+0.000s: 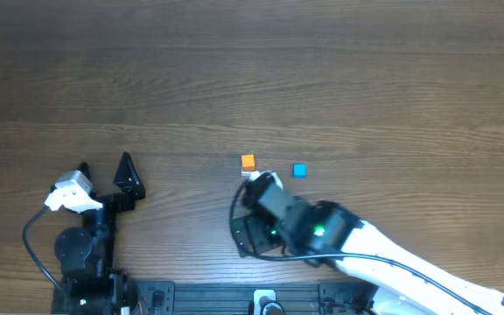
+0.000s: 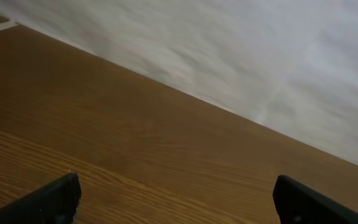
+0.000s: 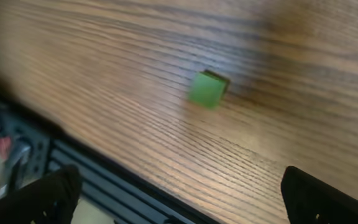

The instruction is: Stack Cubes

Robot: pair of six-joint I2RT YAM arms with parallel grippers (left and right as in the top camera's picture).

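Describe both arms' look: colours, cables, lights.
The left arm is black, with a white block at the wrist and a black cable looping beside it. The right arm has a white link, a black wrist section with a green light, and a black cable loop. The left gripper and right gripper both have black fingers.

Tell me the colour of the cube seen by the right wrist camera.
The cube is green; the right wrist view shows it best.

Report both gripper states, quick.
Left gripper: open, holding nothing.
Right gripper: open, holding nothing; the green cube sits ungripped.
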